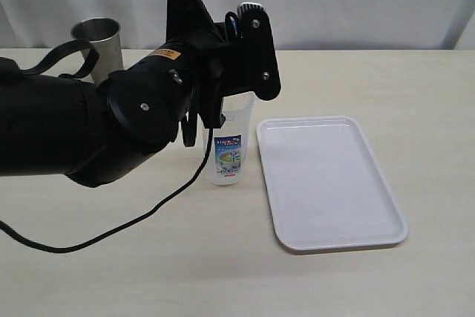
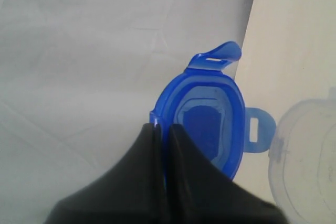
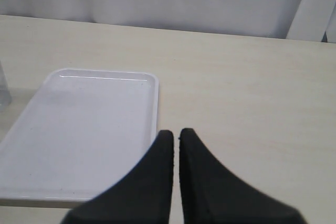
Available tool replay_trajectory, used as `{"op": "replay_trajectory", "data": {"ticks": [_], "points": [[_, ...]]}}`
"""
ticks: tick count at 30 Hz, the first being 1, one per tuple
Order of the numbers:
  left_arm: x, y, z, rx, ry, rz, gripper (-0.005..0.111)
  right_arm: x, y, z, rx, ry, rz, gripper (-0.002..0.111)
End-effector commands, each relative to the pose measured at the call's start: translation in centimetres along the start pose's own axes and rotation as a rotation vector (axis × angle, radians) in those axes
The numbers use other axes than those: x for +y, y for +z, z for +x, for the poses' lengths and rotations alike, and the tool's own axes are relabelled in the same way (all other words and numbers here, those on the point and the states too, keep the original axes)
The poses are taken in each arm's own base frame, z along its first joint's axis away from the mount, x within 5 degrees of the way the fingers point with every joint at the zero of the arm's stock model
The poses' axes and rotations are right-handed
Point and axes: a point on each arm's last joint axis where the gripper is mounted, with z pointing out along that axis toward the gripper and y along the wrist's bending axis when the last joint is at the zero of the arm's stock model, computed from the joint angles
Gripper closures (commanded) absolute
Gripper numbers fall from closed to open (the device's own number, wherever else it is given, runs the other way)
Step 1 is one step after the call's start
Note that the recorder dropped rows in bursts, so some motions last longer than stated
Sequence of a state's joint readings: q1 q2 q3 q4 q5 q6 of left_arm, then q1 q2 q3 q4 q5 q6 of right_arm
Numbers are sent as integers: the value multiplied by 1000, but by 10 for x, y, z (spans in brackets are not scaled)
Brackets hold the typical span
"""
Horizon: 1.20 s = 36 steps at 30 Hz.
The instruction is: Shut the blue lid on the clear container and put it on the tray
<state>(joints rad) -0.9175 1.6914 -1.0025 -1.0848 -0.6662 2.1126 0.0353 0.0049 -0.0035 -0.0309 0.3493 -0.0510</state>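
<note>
The blue lid [image 2: 210,124] is pinched at its rim in my left gripper [image 2: 164,127], which is shut on it; its underside faces the wrist camera and two snap flaps stick out. Beside the lid lies the open mouth of the clear container [image 2: 302,153]. In the exterior view the container [image 1: 226,150] stands upright on the table with its blue-and-white label showing, just left of the white tray [image 1: 326,183]. My left arm [image 1: 148,109] hides its top and the lid. My right gripper [image 3: 176,132] is shut on nothing, above the table by the tray's [image 3: 84,129] edge.
A tapered steel cup [image 1: 100,42] stands at the back left, behind the left arm. A black cable [image 1: 148,213] loops over the table in front of the container. A white curtain backs the table.
</note>
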Motion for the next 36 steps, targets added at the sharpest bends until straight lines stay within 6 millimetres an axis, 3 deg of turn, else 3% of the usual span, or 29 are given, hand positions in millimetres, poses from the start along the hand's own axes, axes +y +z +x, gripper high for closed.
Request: {"op": "replay_trajectory", "data": {"ticks": [1,8,24,30,36], "points": [[0,-1,-1,-2,26,4,107,0,0,1,-6,-3,-2,104],[0,3,8,32,-16,33,107,0,0,1,-6,-3,-2,104],[0,3,8,36,-15,24,107,0,0,1,-6,-3,-2,104],[-4,-4,-5,5,-4,17,107,0,0,1,-6,-3,-2,104],[-3,-4,-4,18,-12,10,107,0,0,1,-6,-3,-2,104]]}}
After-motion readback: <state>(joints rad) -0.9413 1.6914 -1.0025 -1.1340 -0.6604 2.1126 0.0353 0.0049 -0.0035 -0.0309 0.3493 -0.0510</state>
